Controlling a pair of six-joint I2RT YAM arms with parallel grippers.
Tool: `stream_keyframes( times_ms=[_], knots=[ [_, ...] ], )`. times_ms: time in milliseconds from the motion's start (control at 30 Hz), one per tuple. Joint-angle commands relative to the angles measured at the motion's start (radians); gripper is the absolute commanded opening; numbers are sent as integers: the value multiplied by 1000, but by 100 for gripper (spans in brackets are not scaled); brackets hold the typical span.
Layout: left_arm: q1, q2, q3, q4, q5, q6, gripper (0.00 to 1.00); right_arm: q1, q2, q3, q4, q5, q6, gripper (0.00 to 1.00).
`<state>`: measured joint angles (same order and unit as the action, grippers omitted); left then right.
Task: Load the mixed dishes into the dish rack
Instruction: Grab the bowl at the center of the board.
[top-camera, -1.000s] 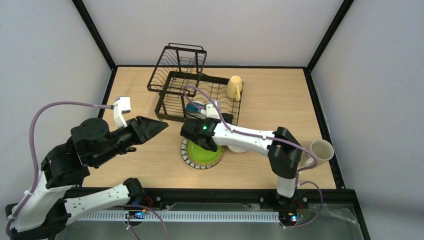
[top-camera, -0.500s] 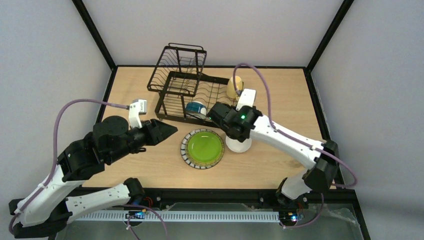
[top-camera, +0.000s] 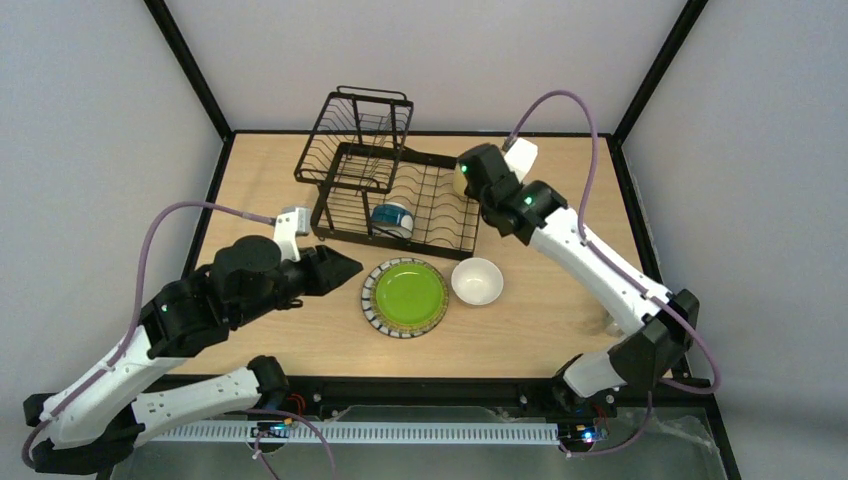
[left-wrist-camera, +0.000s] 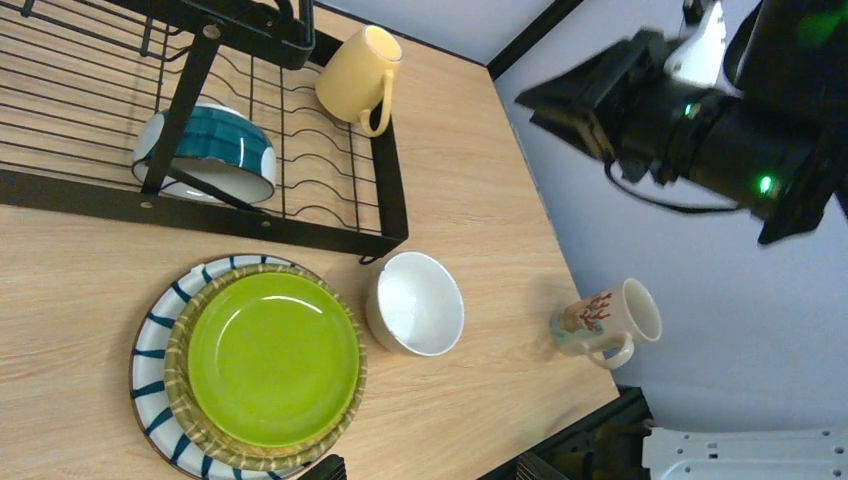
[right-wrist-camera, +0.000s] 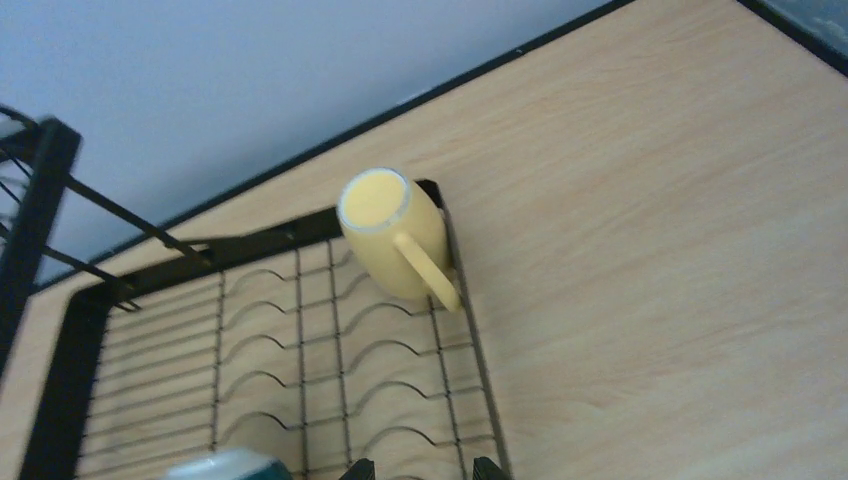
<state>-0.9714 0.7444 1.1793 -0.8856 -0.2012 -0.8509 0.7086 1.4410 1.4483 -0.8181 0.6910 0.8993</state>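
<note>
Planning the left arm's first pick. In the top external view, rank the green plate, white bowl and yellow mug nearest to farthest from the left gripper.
From the left gripper:
1. green plate, on the table just right of it.
2. white bowl, right of the plate.
3. yellow mug, in the dish rack's far right corner.

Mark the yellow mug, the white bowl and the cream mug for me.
yellow mug (right-wrist-camera: 400, 245), right wrist view, on its side wall.
white bowl (left-wrist-camera: 415, 303), left wrist view, inside its hollow.
cream mug (left-wrist-camera: 598, 318), left wrist view, on its patterned body.
</note>
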Motion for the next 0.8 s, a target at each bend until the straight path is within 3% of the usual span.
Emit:
stream_keyframes(
  times_ms=[0,300,467,633,767],
  knots=[
    [-3,4,-28,19,-16,26,99,-126,57,74,105,-231,-53,56],
    [-3,52,-47,9,-38,70,99,-373,130,174,135,-498,-82,56],
    [-1,74,-50,-10,-52,105,99,-392,196,176,25,-511,-145,57],
    [-1,92,-63,-23,-44,140,99,-413,199,45,5,-656,-205,58],
    [-3,106,-77,-20,-24,158,99,-413,164,-52,-34,-680,-242,59]
  ],
)
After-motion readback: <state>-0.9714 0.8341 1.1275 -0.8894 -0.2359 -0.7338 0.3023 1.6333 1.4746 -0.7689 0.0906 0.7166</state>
